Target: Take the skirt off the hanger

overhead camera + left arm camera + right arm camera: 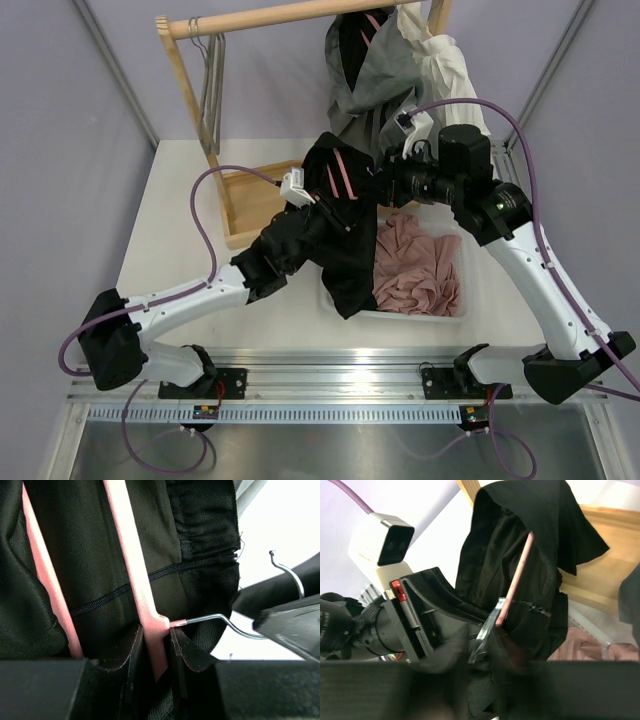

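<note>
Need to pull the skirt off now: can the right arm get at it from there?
Probably yes. The right gripper is right at the skirt, beside the hanger, with nothing seen between them. The left gripper clamps the hanger near its hook.

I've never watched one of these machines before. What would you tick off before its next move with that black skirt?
1. Left gripper clamped on the pink hanger: ok, fingers pinch the bar on both sides.
2. Hanger off the wooden rack: ok, its hook is between the right gripper's fingers.
3. Black skirt off the hanger: not ok, it is draped over it.
4. Right gripper gripping skirt fabric: cannot tell, its fingers are blurred in the wrist view.
5. Landing spot below: ok, the skirt's hem hangs over the bin holding pink cloth.
</note>
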You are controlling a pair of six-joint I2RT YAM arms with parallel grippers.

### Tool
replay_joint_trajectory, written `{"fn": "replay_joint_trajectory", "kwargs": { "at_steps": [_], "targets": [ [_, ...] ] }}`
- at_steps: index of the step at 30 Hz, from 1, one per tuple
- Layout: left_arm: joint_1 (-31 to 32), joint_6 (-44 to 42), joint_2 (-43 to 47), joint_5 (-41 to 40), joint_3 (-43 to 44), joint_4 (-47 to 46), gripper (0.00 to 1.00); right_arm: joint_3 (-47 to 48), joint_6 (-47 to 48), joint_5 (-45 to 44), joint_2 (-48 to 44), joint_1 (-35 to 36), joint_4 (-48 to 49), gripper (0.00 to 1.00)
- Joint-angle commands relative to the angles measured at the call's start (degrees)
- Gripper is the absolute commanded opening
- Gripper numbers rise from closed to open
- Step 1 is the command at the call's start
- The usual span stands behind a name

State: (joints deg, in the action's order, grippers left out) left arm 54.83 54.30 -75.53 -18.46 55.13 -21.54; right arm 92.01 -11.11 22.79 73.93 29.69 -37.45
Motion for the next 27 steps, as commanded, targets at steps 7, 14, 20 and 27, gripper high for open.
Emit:
{"fn": "replay_joint_trajectory", "kwargs": {
  "at_steps": [7, 14, 20, 27],
  "targets": [
    [0.89, -0.16, -1.38, -2.11, 3.58, -10.80, 0.00, 6.33, 4.07, -2.48, 2.09, 0.63, -0.95, 0.00],
    [0.89, -3.05, 5.46, 1.22, 0.15, -9.58, 0.53, 12.23, 14.36, -3.01, 1.22, 0.45, -4.55, 0.00],
    [0.89, -7.79, 12.59, 3.95, -1.61, -3.09, 0.83, 17.94, 18.14, 0.06, 1.39, -1.13, -7.11, 0.00],
    [0.89, -17.03, 19.97, 3.43, -0.04, 9.65, 0.84, 21.37, 20.96, 4.54, 1.13, -2.01, -9.83, 0.00]
  ]
}}
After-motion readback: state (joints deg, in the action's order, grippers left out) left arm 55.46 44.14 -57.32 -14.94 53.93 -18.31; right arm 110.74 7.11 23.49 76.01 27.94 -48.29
